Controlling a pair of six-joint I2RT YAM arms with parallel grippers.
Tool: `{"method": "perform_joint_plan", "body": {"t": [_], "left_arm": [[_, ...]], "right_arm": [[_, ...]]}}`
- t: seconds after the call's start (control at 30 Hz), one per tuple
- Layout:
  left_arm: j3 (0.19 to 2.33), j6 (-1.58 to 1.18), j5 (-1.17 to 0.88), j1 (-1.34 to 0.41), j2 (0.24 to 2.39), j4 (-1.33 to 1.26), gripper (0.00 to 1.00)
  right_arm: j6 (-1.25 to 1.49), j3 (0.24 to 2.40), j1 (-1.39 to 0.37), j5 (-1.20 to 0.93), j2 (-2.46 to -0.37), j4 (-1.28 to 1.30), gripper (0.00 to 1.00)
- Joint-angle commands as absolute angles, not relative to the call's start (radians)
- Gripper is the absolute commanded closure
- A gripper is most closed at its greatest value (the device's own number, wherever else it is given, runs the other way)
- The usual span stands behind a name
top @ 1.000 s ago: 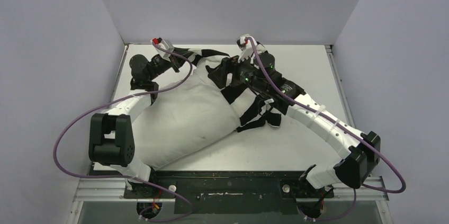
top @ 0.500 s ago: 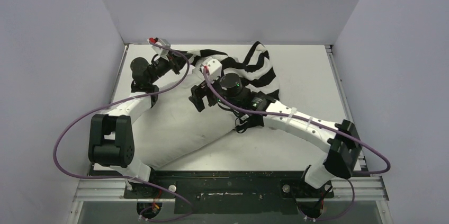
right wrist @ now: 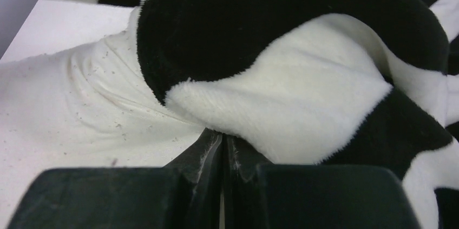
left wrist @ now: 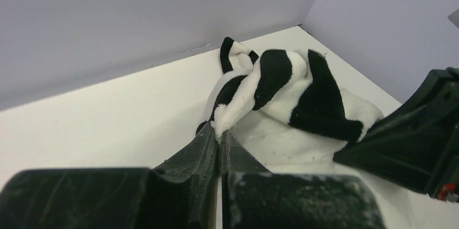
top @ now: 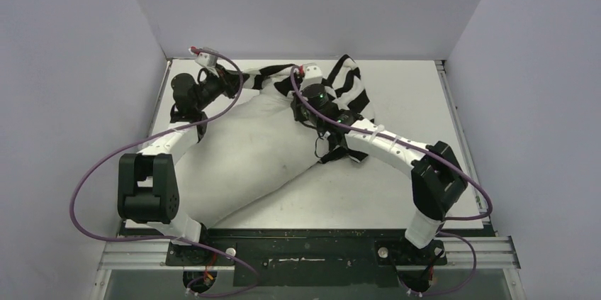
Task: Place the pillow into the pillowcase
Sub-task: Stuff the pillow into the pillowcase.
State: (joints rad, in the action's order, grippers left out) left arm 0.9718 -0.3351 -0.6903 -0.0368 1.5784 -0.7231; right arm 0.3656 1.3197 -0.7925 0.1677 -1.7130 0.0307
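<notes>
The pillow [top: 248, 151] lies slantwise on the tabletop [top: 418, 101], one end at the near left by the base of the left arm [top: 166, 147], the other reaching toward the far middle. Most of its plain off-white cloth is bare. The pillowcase [top: 347, 87] is bunched over that far end only, its black and white stripes crumpled in a heap that spills toward the far right, with a few striped folds trailing down beside the pillow's right edge under the right arm [top: 393, 147].

The left arm stretches along the pillow's left side to the far left corner of the heap. In the left wrist view the left fingers [left wrist: 197, 156] are pressed together and pinch a narrow point of the pillowcase's edge, which rises from the tips into a striped mound on top of the pillow. Behind it the tabletop runs to a pale wall [left wrist: 135, 12].

The right arm reaches across from the near right to the far middle, its wrist over the seam where stripes meet bare pillow. In the right wrist view the right fingers [right wrist: 203, 156] are pressed together on a white fold of the pillowcase, just where it lies on the pillow's speckled cloth, with broad black bands arching above.
</notes>
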Motion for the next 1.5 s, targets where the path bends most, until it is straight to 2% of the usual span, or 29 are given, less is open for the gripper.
{"method": "perform_joint_plan", "body": {"t": [0.0, 0.23, 0.47, 0.67, 0.83, 0.87, 0.93, 1.07, 1.13, 1.27, 1.33, 1.47], "left_arm": [[1.048, -0.426, -0.557, -0.005, 1.533, -0.683, 1.0], [1.081, -0.558, -0.511, -0.026, 1.485, -0.56, 1.0], [0.842, -0.673, -0.389, -0.171, 1.304, -0.555, 1.0], [0.581, -0.721, -0.194, -0.339, 1.091, -0.432, 1.0], [0.456, -0.766, -0.059, -0.454, 0.939, -0.285, 0.99], [0.444, -0.771, -0.034, -0.477, 0.901, -0.249, 0.92], [0.441, -0.749, -0.008, -0.495, 0.84, -0.183, 0.79], [0.516, -0.643, 0.046, -0.502, 0.794, -0.041, 0.63], [0.573, -0.555, 0.017, -0.502, 0.825, -0.01, 0.57], [0.702, -0.4, 0.025, -0.502, 0.942, 0.053, 0.46], [0.737, -0.347, 0.093, -0.502, 0.999, 0.064, 0.45], [0.762, -0.368, 0.148, -0.493, 1.078, 0.087, 0.45]], "right_arm": [[0.321, 1.376, -0.621, 0.277, -1.676, 0.008, 1.0], [0.235, 1.573, -0.469, 0.112, -1.79, 0.032, 1.0], [0.184, 1.739, -0.443, -0.066, -1.851, 0.129, 1.0], [0.258, 1.451, -0.482, -0.202, -1.715, 0.039, 1.0], [0.28, 1.328, -0.546, -0.255, -1.623, 0.031, 1.0], [0.273, 1.327, -0.552, -0.276, -1.608, 0.06, 0.96], [0.268, 1.35, -0.549, -0.304, -1.579, 0.133, 0.81], [0.251, 1.436, -0.485, -0.38, -1.527, 0.268, 0.43], [0.22, 1.478, -0.457, -0.383, -1.524, 0.319, 0.31], [0.153, 1.534, -0.403, -0.391, -1.55, 0.397, 0.17], [0.119, 1.53, -0.399, -0.439, -1.544, 0.421, 0.11], [0.0, 1.446, -0.497, -0.351, -1.474, 0.389, 0.08]]}}
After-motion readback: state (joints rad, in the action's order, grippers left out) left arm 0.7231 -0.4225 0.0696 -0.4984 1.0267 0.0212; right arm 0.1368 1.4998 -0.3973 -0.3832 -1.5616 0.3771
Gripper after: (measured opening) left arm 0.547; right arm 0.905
